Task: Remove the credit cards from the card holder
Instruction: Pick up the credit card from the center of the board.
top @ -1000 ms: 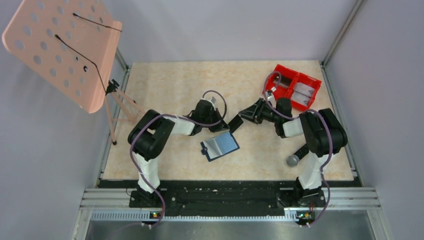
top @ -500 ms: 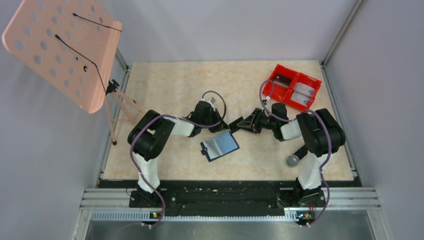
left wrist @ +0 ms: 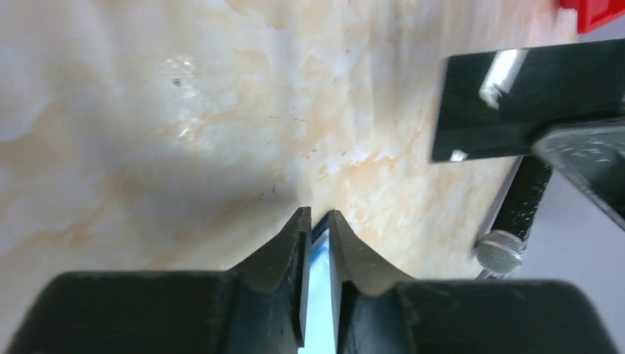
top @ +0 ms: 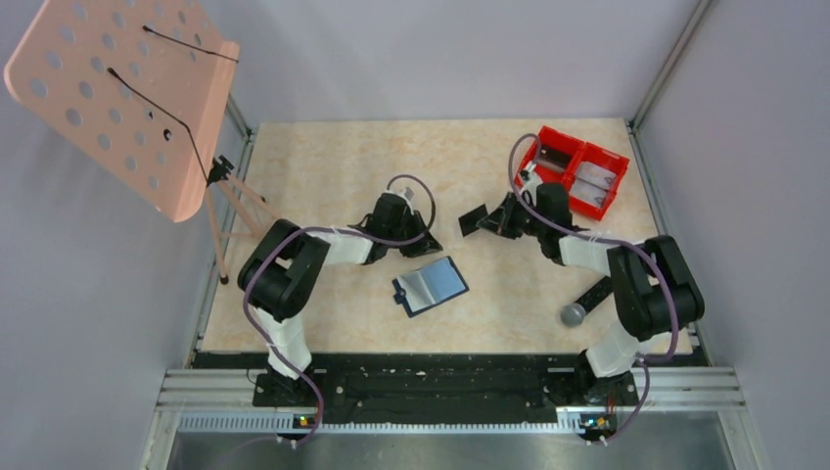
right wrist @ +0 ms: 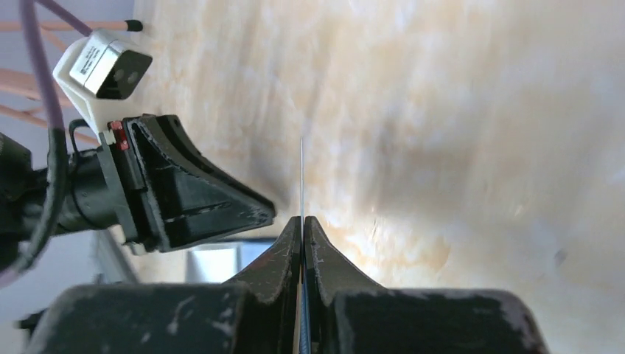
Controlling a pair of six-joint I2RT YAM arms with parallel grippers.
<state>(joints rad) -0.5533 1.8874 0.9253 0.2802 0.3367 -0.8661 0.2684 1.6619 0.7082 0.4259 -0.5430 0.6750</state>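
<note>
One dark credit card point(top: 474, 220) is already clear of the card holder point(top: 432, 285), pinched by one end in the right gripper point(right wrist: 302, 225), whose jaws are closed tight on it; its own camera sees the card edge-on as a thin line. The card holder lies open and flat on the surface point(top: 343, 166), pale inner faces up, its long axis running roughly left to right and tilted up toward the right. From the right gripper it lies toward the near edge and to the left, apart from the held card. The left gripper point(left wrist: 315, 217) is the nearer one, its tip just beyond the holder's far edge; its jaws are closed to a narrow slit with pale blue showing through, and nothing sticks out past the tips. Whether any cards remain in the pockets is too small to tell. My guess is the held card gets passed to the left gripper, while any further pull would suit the left side's reach.
</note>
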